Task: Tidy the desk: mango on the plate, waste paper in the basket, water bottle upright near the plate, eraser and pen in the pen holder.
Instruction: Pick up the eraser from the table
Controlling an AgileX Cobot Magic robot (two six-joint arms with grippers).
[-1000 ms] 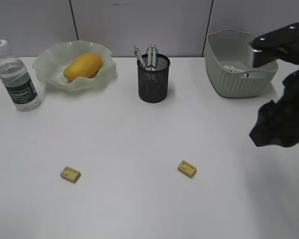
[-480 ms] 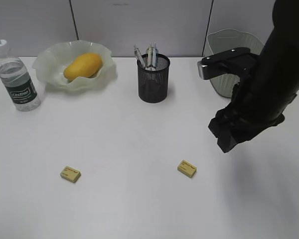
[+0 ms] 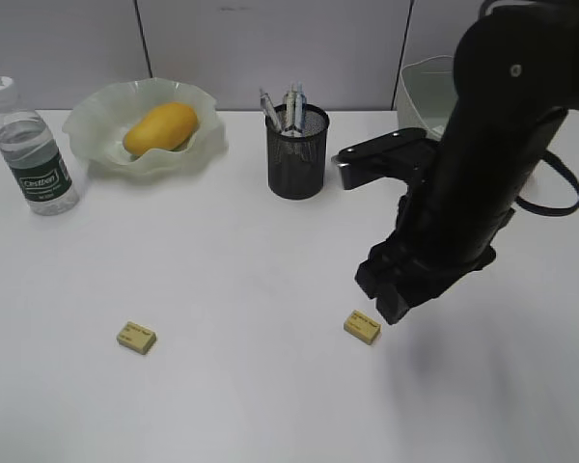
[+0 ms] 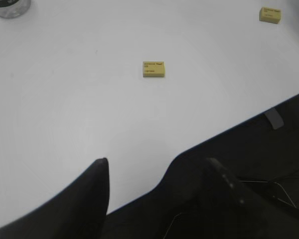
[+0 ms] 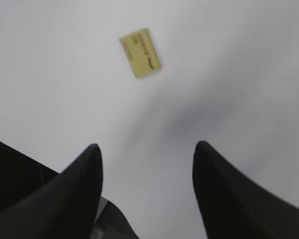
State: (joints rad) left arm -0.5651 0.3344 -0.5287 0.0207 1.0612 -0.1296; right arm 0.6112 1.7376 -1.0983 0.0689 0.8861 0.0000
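The yellow mango (image 3: 160, 127) lies in the wavy green plate (image 3: 95, 123). Left of the plate the water bottle (image 3: 35, 154) stands upright. Pens (image 3: 291, 104) stick out of the black mesh pen holder (image 3: 296, 159). Two tan erasers lie on the desk (image 3: 241, 280): the left eraser (image 3: 136, 337) (image 4: 153, 69) and the right eraser (image 3: 362, 326) (image 5: 140, 52) (image 4: 270, 14). My right gripper (image 3: 381, 294) (image 5: 147, 147) hangs open and empty just above and right of the right eraser. My left gripper (image 4: 157, 162) is open and empty over the desk's front edge. The waste paper is hidden.
My right arm covers most of the sage basket (image 3: 427, 82) at the back right. The bottle's base (image 4: 10, 6) shows at the top left of the left wrist view. A grey partition wall runs behind the desk.
My right arm has swung from beside the basket leftward and down, and its gripper now hovers by the right eraser. Nothing on the desk has moved.
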